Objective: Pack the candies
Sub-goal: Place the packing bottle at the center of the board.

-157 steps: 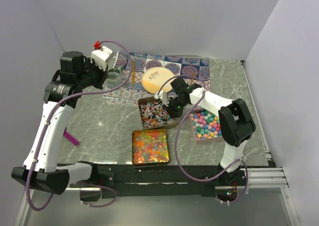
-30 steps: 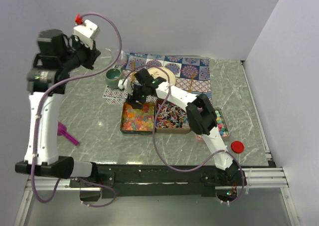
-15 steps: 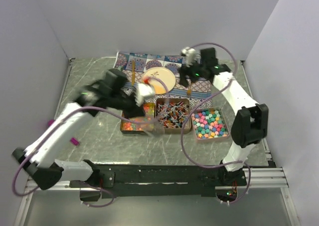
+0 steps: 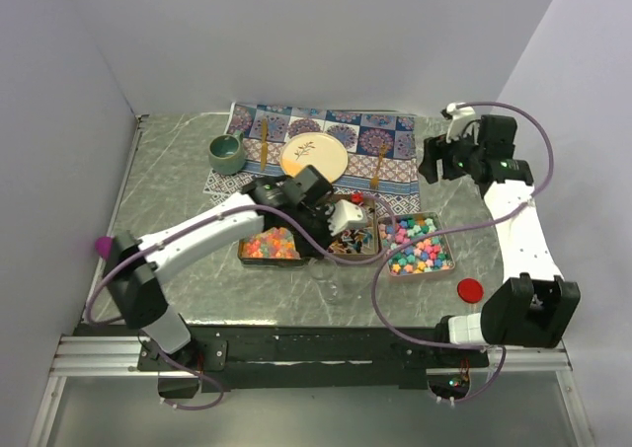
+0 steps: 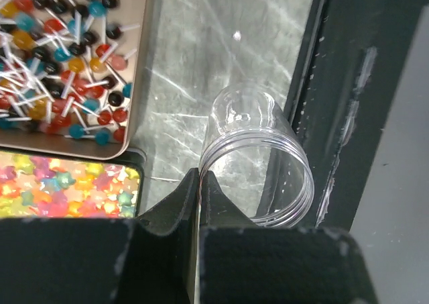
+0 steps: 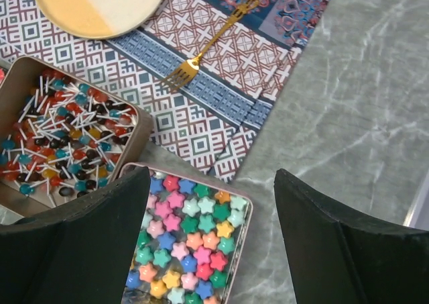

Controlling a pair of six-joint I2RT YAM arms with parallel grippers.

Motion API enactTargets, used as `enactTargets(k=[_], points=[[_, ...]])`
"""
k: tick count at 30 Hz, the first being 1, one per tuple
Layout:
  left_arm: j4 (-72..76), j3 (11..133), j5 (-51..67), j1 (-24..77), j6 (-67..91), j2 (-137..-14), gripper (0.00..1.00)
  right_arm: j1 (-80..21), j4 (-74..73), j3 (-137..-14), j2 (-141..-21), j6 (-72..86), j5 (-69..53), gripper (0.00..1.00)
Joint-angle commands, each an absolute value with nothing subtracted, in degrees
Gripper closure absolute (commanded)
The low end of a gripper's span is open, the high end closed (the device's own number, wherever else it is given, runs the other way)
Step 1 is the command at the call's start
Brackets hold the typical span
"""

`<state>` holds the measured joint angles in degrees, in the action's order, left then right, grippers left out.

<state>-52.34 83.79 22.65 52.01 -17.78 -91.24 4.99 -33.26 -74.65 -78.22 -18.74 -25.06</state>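
- Left hand (image 5: 199, 183) closed, tips at the rim of a clear jar (image 5: 258, 160), centre frame.
- Right hand (image 6: 211, 247) open above star candies (image 6: 184, 247), lower centre.

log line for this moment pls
left gripper: shut, by clear jar | right gripper: open, high over star candies | clear jar: empty | candies: in trays, none packed

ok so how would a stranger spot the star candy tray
On the stone table, beside the patterned mat, three trays line up. The star tray is rightmost, nearest the red lid, filled with pastel stars rather than lollipops or gummies.
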Motion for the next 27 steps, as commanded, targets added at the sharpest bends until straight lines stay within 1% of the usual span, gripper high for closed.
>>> enactTargets(k=[1, 2, 9, 16, 17, 18, 19, 21, 22, 24, 26, 27], points=[[-54.7, 87.8, 15.7, 57.7, -13.8, -94.0, 0.99, 6.7, -31.9, -71.3, -74.5, -17.6, -27.9, 0.18], [-55.0, 87.9, 12.7, 58.7, -13.4, -93.9, 0.99, 6.6, -31.6, -70.6, -72.9, -17.8, -28.7, 0.18], [-54.8, 85.1, 1.7, 63.0, -12.0, -93.3, 0.99, 6.8, -29.1, -65.3, -67.8, -17.6, -30.4, 0.18], [-53.7, 83.4, 1.9, 64.6, -11.4, -93.8, 0.98, 6.8, -29.2, -62.8, -65.5, -17.2, -31.6, 0.19], [-53.6, 83.4, 2.1, 64.5, -11.4, -94.0, 0.94, 6.8, -29.3, -62.8, -65.5, -17.1, -31.7, 0.19], [-53.4, 83.4, 2.0, 64.5, -11.3, -94.0, 0.88, 6.8, -29.4, -62.8, -65.5, -16.6, -31.8, 0.19], [-53.4, 83.4, 1.6, 64.5, -11.1, -94.0, 0.76, 6.8, -29.4, -62.8, -65.5, -16.4, -31.9, 0.19], [-53.3, 83.3, 1.5, 64.5, -11.1, -93.3, 0.67, 6.8, -29.4, -62.8, -65.3, -15.9, -32.0, 0.19], [-53.2, 83.2, 1.2, 64.5, -11.2, -93.0, 0.54, 6.7, -29.1, -62.7, -65.2, -15.8, -32.2, 0.19], [-54.0, 83.2, 1.8, 64.5, -11.4, -91.7, 0.45, 6.8, -29.0, -62.6, -65.0, -15.6, -32.2, 0.19], [-55.1, 84.3, 3.2, 64.5, -11.7, -90.4, 0.39, 6.8, -29.3, -62.7, -65.0, -15.6, -31.9, 0.19], [-55.5, 84.9, 3.6, 64.6, -12.0, -88.9, 0.34, 6.8, -29.6, -62.9, -65.0, -15.5, -31.9, 0.19]])
